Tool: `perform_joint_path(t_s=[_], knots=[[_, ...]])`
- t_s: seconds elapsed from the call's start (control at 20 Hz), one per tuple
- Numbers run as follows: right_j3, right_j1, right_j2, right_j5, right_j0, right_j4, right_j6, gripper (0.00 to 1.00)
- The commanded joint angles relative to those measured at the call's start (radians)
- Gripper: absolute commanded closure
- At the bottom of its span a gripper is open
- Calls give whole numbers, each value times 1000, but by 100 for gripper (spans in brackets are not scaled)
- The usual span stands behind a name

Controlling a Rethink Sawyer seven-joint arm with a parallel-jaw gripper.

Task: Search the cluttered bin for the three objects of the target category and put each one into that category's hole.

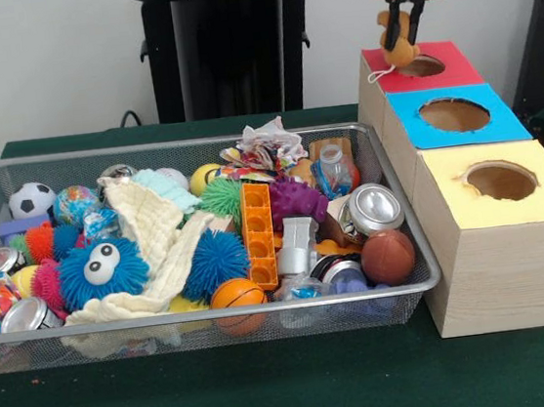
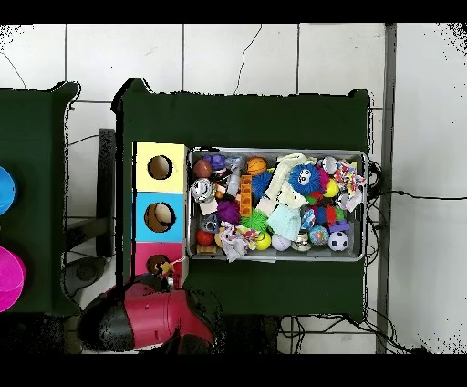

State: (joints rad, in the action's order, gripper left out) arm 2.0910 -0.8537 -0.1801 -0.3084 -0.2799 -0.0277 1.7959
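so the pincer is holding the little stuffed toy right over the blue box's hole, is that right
Not quite. The pincer holds the stuffed toy over the red box, not the blue box. The front view shows it just above the red box's hole.

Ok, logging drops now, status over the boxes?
Tool shut on stuffed toy. Toy hangs just above red box's hole. Nothing blocking the hole; wire bin full of clutter.

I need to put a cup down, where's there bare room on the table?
Free: the green table strip in front of the wire bin and the boxes. Crowded: the bin is packed full, and the hand holds a toy over the red box.
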Motion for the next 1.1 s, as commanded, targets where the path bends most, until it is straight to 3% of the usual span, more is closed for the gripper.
perform_joint_path(t_s=[0.05,0.55,1.1], knots=[[-72,53,-19,-20,-34,89,272,100],[-88,80,-42,-12,-76,142,259,100],[-101,81,-43,-36,-71,168,227,100]])
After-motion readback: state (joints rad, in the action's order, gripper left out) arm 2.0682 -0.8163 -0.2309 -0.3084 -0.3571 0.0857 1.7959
